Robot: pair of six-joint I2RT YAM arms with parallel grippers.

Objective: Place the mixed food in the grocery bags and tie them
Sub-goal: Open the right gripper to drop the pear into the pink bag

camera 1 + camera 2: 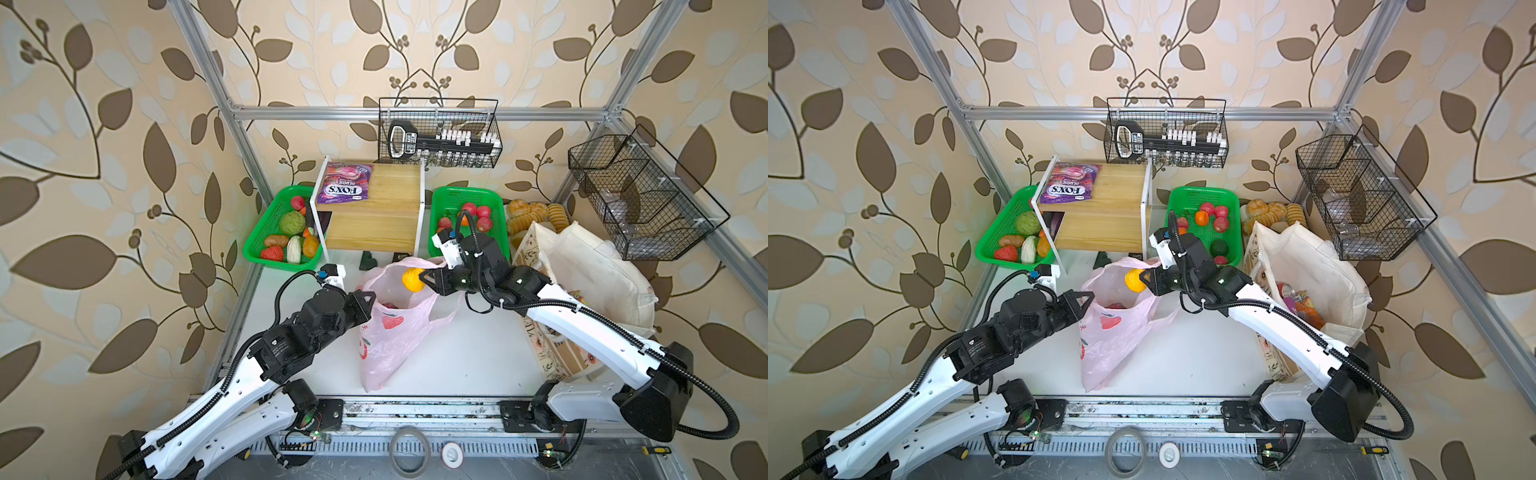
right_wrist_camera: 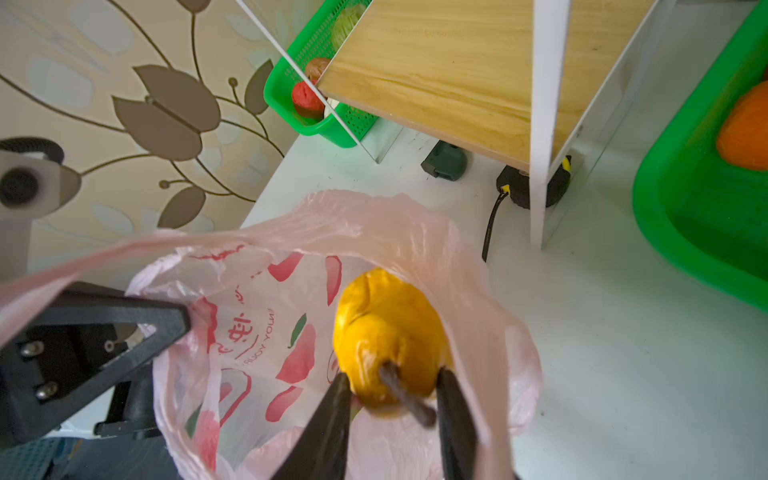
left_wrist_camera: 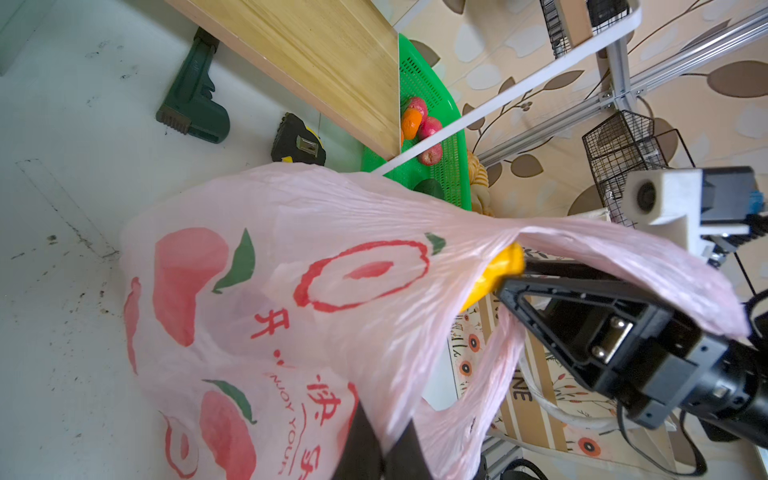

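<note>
Hovering over pink bag (image 1: 386, 345), yellow pear (image 1: 412, 279), canvas tote (image 1: 1308, 266) holding red can (image 1: 1285, 289)

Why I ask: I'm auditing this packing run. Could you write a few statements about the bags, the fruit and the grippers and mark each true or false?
1. The right gripper has the yellow fruit between its fingers, above the open mouth of the pink bag. True.
2. The left gripper is open and touches nothing. False: it is shut on the pink bag's edge, holding it up.
3. The pink bag is empty. False: a red item lies inside.
4. The purple packet lies on top of the wooden shelf. True.
5. The cream tote stands at the far left. False: it stands on the right in both top views.
</note>
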